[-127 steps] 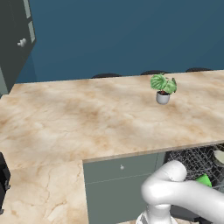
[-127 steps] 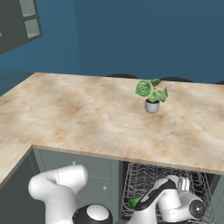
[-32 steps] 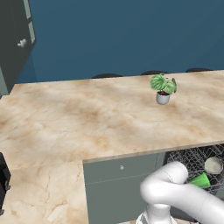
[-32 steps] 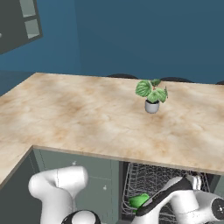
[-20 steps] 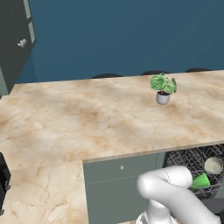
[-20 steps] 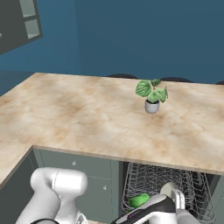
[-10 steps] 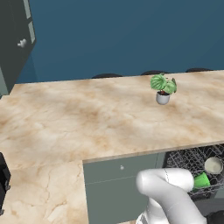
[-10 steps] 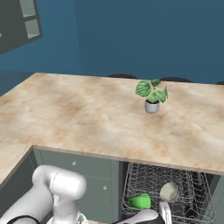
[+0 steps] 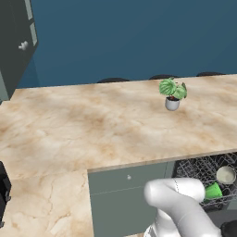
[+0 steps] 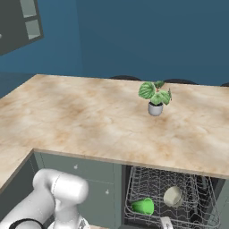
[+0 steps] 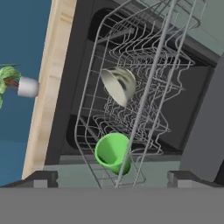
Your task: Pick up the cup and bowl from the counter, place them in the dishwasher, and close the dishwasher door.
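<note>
The green cup (image 11: 113, 152) lies on its side in the grey wire rack (image 11: 144, 57) of the open dishwasher, its mouth facing the hand camera. The grey bowl (image 11: 119, 85) leans tilted in the same rack, a little deeper in. From the two base views the cup (image 10: 143, 206) (image 9: 213, 190) and the bowl (image 10: 172, 196) (image 9: 225, 175) also show in the rack under the counter (image 9: 92, 125). My gripper (image 11: 113, 179) is open, back from the rack, with nothing between its fingers. A dark grey panel (image 11: 205, 127), the dishwasher door, stands open beside the rack.
A potted plant (image 9: 172, 95) stands on the counter above the dishwasher. Grey-green cabinet fronts (image 9: 129, 190) adjoin the dishwasher on its left. My white arm (image 9: 180, 208) bends low in front of them. A dark wall cabinet (image 9: 16, 41) hangs at the far left.
My arm has drawn back and down from the rack. In the right base view it no longer covers the rack, so cup and bowl show clearly. The bowl has moved and now sits lower in the rack.
</note>
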Available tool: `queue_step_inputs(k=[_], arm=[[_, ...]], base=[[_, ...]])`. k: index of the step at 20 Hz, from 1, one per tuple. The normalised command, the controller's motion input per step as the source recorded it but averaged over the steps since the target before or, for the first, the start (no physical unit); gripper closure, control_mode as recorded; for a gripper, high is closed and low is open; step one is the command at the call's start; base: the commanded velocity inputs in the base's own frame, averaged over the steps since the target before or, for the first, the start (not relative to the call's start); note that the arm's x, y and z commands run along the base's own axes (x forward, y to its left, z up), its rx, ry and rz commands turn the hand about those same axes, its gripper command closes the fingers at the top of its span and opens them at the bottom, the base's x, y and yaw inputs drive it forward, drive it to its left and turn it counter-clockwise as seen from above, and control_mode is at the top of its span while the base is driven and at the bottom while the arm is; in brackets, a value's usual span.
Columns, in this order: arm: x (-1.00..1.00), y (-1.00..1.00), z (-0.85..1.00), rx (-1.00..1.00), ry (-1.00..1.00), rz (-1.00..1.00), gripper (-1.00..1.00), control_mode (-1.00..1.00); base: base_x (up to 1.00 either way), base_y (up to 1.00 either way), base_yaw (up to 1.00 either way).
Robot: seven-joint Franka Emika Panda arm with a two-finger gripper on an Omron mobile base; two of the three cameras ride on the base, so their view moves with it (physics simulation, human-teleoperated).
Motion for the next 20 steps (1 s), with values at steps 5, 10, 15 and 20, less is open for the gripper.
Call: queue_step_inputs(k=[5, 10, 15, 20], arm=[[-0.27, 0.0, -0.37, -0.01, -0.07, 0.08, -1.0, -1.0], [-0.33, 0.0, -0.55, -0.06, -0.09, 0.04, -1.0, -1.0], [-0.18, 0.0, -0.54, -0.05, -0.07, 0.04, -1.0, -1.0], [0.0, -0.05, -0.49, -0.01, -0.04, 0.04, -1.0, -1.0]], base=[[0.0, 0.0, 0.0], [0.0, 0.0, 0.0], [0.0, 0.0, 0.0], [0.0, 0.0, 0.0]])
